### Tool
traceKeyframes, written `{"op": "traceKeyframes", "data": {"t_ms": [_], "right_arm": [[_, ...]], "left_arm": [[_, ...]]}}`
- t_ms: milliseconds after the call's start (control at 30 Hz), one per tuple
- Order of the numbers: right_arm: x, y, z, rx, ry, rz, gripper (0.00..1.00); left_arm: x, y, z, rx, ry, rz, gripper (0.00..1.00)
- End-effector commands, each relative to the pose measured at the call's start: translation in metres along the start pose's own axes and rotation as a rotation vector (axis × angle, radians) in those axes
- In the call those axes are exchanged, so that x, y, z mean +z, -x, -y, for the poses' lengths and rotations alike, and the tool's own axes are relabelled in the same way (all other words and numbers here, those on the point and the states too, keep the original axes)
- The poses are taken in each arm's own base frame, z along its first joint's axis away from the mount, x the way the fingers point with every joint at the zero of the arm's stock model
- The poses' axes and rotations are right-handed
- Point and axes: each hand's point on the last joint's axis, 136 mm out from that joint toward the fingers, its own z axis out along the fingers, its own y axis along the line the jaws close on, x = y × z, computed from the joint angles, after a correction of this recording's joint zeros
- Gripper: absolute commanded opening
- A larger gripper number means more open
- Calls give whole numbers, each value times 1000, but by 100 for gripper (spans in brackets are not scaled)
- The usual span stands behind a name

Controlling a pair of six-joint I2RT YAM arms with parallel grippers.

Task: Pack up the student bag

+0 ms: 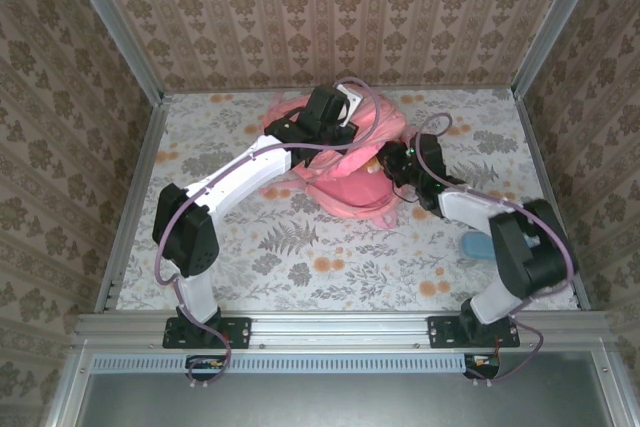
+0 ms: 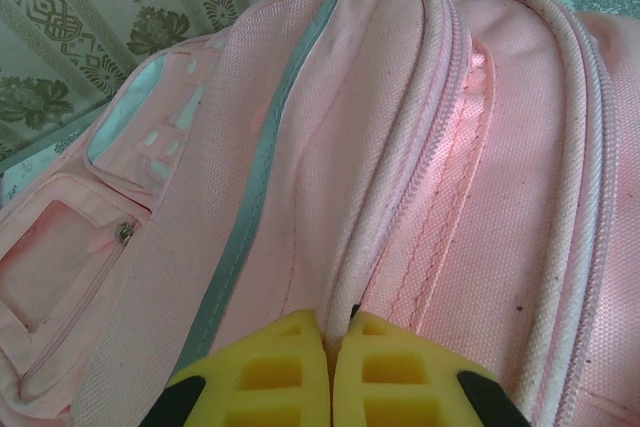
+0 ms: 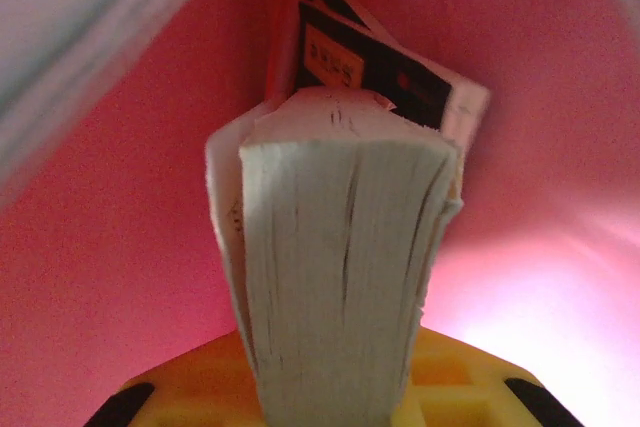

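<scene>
Left wrist: salmon-pink woven student bag, grey stripe, zipped pockets

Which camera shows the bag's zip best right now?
Left wrist: the zip runs up the frame, close and sharp. The top view has the bag small and half under the left arm and right arm; the right wrist sees pink lining around the book.

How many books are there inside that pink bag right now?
2. A thick book held by the right hand inside the pink backpack; a dark-covered book just beyond it, deeper in. More may be hidden.
</scene>
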Motion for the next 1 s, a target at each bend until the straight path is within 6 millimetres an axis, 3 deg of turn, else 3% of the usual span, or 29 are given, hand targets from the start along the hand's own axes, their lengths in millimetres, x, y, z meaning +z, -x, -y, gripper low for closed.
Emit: {"op": "traceKeyframes", "data": {"t_ms": [0, 167, 233, 367, 467, 567, 667, 867, 967], "right_arm": [[20, 27, -51, -14, 189, 118, 13], [54, 15, -14, 40, 87, 93, 14], [62, 12, -1, 65, 48, 89, 19], [90, -1, 0, 115, 63, -9, 29], [93, -9, -5, 123, 78, -45, 42], [84, -15, -3, 147, 56, -78, 57], [67, -21, -1, 190, 18, -121, 64], [19, -30, 13, 225, -81, -140, 61], [-1, -29, 21, 240, -101, -134, 56]], "left_arm": [[-42, 69, -5, -78, -16, 230, 0], [-41, 68, -8, -98, -23, 223, 0], [-40, 66, -10, -105, -26, 219, 0], [-37, 66, -12, -118, -29, 219, 0], [-36, 66, -15, -125, -27, 218, 0], [-34, 64, -17, -135, -26, 212, 0], [-32, 62, -18, -139, -29, 207, 0], [-27, 58, -23, -155, -24, 200, 0], [-23, 54, -24, -170, -29, 193, 0]]}}
